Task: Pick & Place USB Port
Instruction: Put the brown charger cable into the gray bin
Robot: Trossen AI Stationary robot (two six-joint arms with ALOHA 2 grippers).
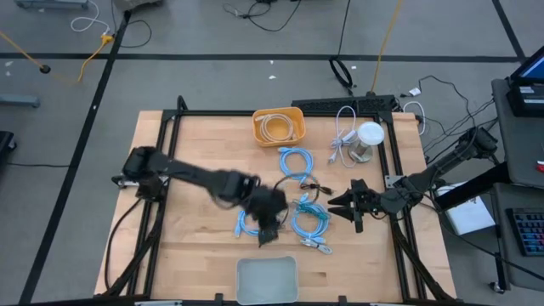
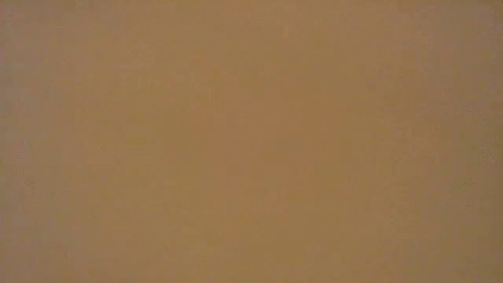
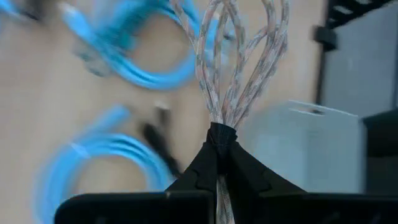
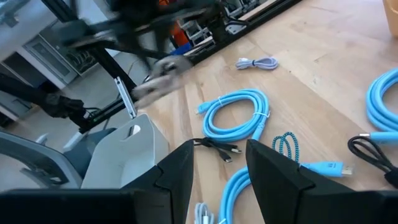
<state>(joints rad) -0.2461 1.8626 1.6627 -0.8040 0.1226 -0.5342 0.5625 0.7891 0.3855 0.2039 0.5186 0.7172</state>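
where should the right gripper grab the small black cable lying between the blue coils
Take the small black cable at the middle of its thin run, coming straight down from above. It lies flat on the table, with blue coils close beside it, so a sideways approach would likely snag them. The right gripper is open nearby.

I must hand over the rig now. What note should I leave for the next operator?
Left gripper: shut on a coiled braided whitish cable, held over the wooden table near the grey tray.
Right gripper: open, holding nothing, beside the light blue cable coils.
Done: one cable picked up.
Left: place it; which container is not evident. The orange bin already holds a pale cable.
The low view shows nothing.
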